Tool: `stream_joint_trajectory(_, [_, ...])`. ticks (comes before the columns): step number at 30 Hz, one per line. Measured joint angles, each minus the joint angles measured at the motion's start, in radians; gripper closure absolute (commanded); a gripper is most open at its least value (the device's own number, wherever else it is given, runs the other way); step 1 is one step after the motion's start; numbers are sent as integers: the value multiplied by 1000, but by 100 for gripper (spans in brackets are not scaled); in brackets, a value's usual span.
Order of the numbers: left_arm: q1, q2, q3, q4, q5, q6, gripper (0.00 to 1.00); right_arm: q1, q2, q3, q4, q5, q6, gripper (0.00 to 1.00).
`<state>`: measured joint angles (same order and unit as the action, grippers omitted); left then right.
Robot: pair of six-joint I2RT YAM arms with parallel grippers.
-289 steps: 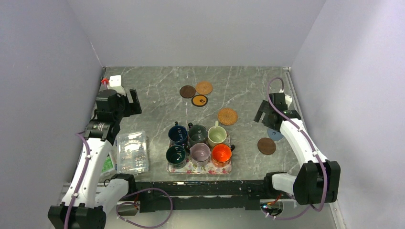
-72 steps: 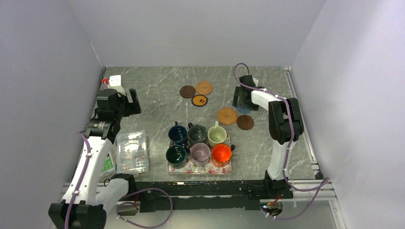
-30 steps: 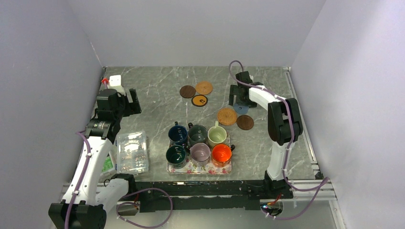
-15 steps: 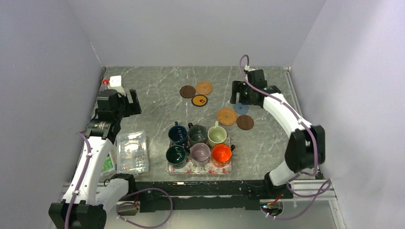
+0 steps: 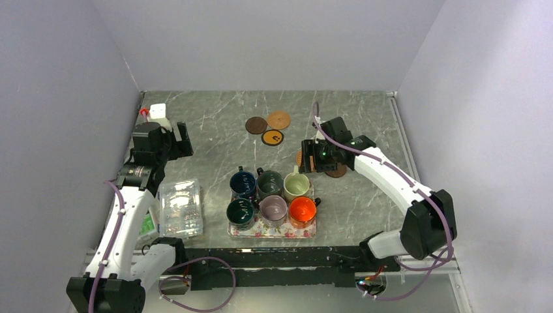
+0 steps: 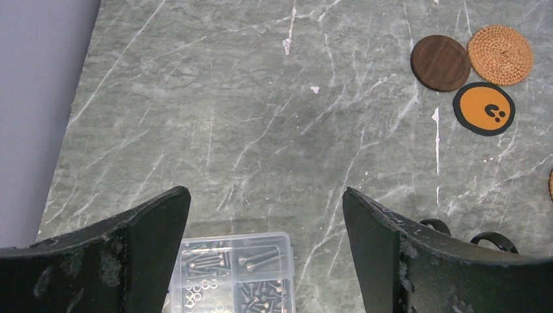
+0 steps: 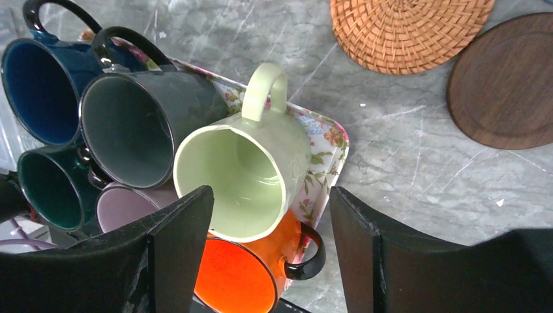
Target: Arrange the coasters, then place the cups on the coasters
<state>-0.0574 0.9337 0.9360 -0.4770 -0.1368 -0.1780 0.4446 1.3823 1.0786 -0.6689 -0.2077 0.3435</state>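
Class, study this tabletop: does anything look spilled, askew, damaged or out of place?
Nothing looks spilled or broken; the six cups stand upright on the floral tray. The odd item is a clear box of screws on the left, unrelated to the cups or coasters.

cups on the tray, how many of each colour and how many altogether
navy blue cup: 1
dark green cups: 2
pale cream-green cup: 1
mauve cup: 1
orange cup: 1
total: 6
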Motion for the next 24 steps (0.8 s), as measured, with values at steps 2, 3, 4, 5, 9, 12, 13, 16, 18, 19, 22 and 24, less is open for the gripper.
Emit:
stream_joint_trajectory(2, [0, 0, 0, 0, 0, 0, 6, 25, 7, 0, -7, 18, 5, 33])
stream_joint_trajectory(3, [0, 0, 0, 0, 0, 0, 6, 33, 12, 0, -11, 25, 7, 34])
stream_joint_trajectory(4, [0, 0, 0, 0, 0, 0, 6, 45, 20, 0, -14, 36, 9, 35])
stream_joint_trajectory(5, [0, 0, 0, 0, 0, 0, 6, 57, 29, 0, -19, 51, 11, 36])
stream_joint_trajectory(9, [0, 0, 0, 0, 0, 0, 6, 103, 74, 0, -38, 120, 25, 42])
stream_joint_trajectory(12, [0, 0, 0, 0, 0, 0, 6, 135, 100, 0, -45, 162, 34, 50])
stream_joint_trajectory(13, [0, 0, 0, 0, 0, 0, 6, 146, 108, 0, -47, 178, 36, 54])
stream_joint_trajectory(16, [0, 1, 0, 0, 0, 0, 6, 171, 129, 0, -53, 216, 49, 66])
stream_joint_trajectory(18, [0, 2, 0, 0, 0, 0, 6, 185, 142, 0, -63, 242, 62, 70])
stream_joint_trajectory(19, [0, 4, 0, 0, 0, 0, 6, 188, 148, 0, -68, 257, 70, 74])
stream_joint_trajectory(22, [0, 6, 0, 0, 0, 0, 6, 191, 155, 0, -72, 279, 83, 87])
stream_joint_trajectory(24, [0, 6, 0, 0, -1, 0, 6, 191, 158, 2, -74, 290, 95, 98])
